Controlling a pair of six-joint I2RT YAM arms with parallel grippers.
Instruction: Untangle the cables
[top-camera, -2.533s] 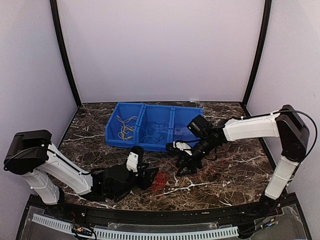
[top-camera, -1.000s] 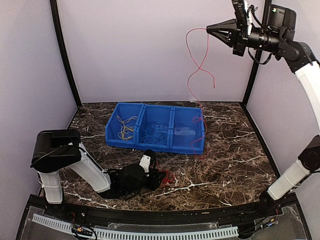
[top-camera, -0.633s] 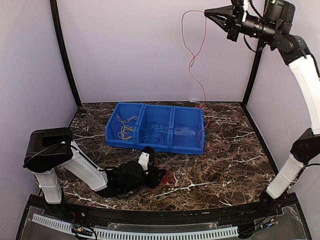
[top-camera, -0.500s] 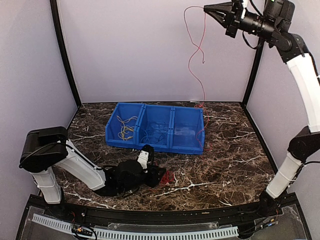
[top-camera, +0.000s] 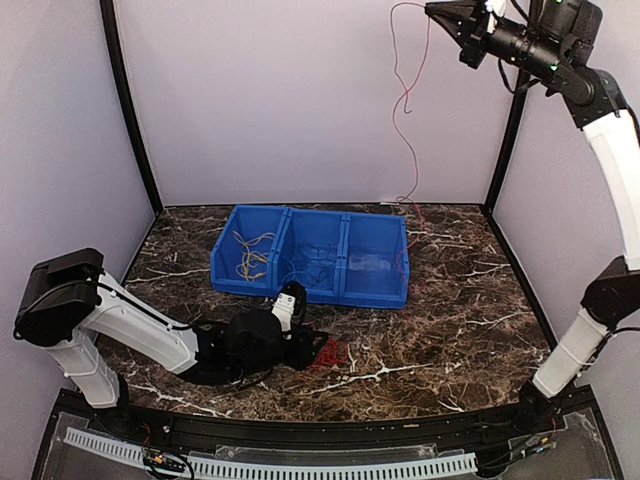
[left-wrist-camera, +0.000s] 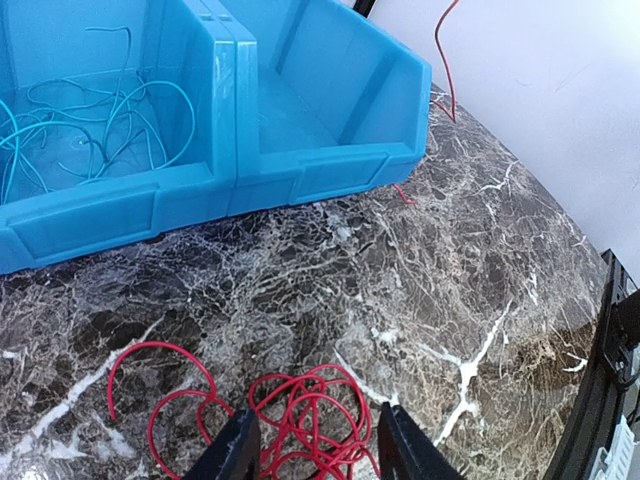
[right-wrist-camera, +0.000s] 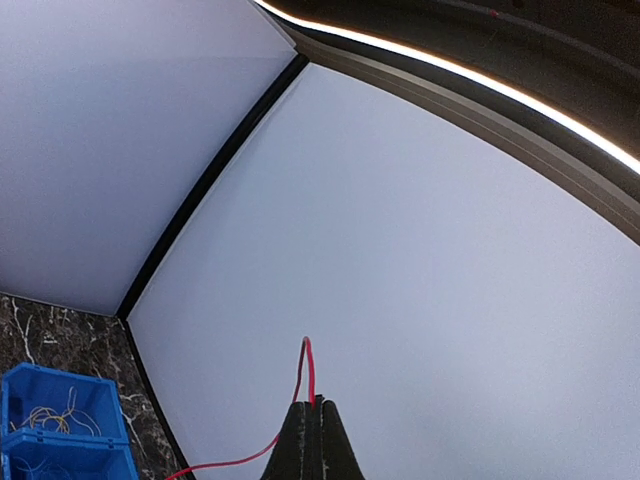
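A tangle of red cables (top-camera: 334, 352) (left-wrist-camera: 308, 415) lies on the marble table in front of the bin. My left gripper (top-camera: 316, 346) (left-wrist-camera: 318, 448) is low over it, open, with its two fingers either side of the red loops. High at the top right, my right gripper (top-camera: 432, 9) (right-wrist-camera: 310, 408) is shut on one red cable (top-camera: 404, 100) (right-wrist-camera: 307, 362), which hangs in a long wavy line down to the table behind the bin. Yellow cables (top-camera: 250, 255) (right-wrist-camera: 52, 408) fill the bin's left section and blue cables (top-camera: 312, 270) (left-wrist-camera: 95, 125) the middle one.
The blue three-section bin (top-camera: 345, 232) (left-wrist-camera: 330, 165) stands mid-table; its right section looks bare. A short red cable end (left-wrist-camera: 404, 195) lies near the bin's front right corner. Black corner posts (top-camera: 128, 110) and pale walls close in the table.
My right gripper has risen from the table to the top right, drawing one red cable up, and just drifted right. The left arm has stretched slightly right, jaws still around the tangle.
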